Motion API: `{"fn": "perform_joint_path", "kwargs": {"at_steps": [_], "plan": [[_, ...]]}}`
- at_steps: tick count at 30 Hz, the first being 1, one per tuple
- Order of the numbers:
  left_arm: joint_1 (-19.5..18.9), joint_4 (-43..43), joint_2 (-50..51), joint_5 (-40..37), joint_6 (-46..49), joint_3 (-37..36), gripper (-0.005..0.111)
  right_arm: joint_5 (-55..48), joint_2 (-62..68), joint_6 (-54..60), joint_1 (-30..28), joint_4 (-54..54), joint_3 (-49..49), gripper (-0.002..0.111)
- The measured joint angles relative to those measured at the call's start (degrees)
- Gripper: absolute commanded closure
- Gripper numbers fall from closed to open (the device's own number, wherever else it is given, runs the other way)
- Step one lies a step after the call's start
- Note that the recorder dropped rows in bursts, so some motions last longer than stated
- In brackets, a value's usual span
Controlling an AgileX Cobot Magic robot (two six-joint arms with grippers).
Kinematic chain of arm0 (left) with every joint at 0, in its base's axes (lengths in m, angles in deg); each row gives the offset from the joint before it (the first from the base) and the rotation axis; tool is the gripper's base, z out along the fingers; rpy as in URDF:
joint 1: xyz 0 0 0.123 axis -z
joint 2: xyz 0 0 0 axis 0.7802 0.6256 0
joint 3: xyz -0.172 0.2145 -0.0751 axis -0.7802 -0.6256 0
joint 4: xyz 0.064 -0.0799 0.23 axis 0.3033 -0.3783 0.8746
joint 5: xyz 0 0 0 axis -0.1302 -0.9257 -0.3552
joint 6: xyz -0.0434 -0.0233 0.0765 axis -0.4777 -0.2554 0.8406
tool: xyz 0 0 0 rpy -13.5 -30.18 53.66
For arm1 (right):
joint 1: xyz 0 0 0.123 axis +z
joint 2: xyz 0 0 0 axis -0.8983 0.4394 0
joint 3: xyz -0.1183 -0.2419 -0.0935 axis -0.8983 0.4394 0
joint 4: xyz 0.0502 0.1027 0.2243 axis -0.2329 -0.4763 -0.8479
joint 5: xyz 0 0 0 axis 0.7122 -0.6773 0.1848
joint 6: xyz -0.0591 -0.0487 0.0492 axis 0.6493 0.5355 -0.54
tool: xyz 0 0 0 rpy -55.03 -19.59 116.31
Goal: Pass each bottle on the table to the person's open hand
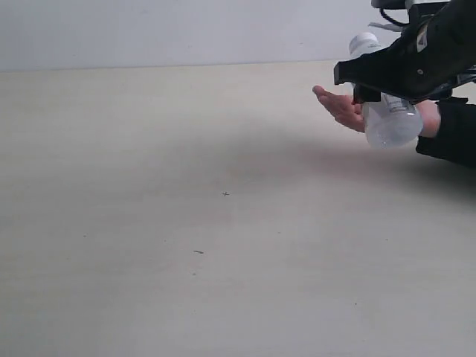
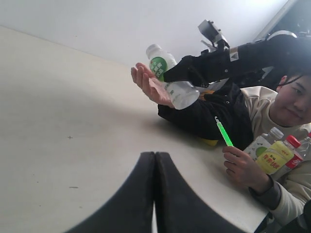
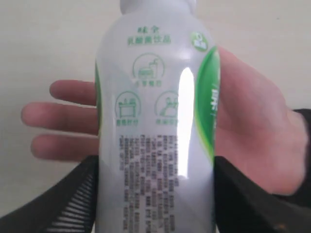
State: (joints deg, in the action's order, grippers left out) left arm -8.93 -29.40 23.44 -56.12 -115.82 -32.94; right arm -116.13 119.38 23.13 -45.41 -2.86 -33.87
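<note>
One white bottle (image 1: 390, 123) is hanging at the open hand (image 1: 338, 106), right gripper (image 3: 155, 208) pinching it for handover; left gripper (image 2: 154, 194) is resting pressed together.

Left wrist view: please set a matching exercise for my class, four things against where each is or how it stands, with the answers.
Things
1. white bottle
2. left gripper
3. green stick
4. yellow-labelled bottle

States
A. held in the person's other hand
B. jaws shut, holding nothing
C. clamped in the right gripper, at the open hand
D. beside the person's forearm, among other bottles

Pairs: 1-C, 2-B, 3-A, 4-D
</note>
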Motion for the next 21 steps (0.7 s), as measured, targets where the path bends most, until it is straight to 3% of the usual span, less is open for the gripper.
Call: {"fn": "perform_joint_path", "kwargs": {"at_steps": [12,14,21], "plan": [[0.0,0.0,0.0,0.0,0.0,0.0,0.107,3.0,4.4,-5.5,-0.1,7.7,0.0,0.107],[0.0,0.0,0.0,0.0,0.0,0.0,0.107,3.0,4.4,-5.5,-0.1,7.9,0.0,0.103],[0.0,0.0,0.0,0.0,0.0,0.0,0.107,2.9,4.4,-5.5,-0.1,7.9,-0.1,0.069]]}}
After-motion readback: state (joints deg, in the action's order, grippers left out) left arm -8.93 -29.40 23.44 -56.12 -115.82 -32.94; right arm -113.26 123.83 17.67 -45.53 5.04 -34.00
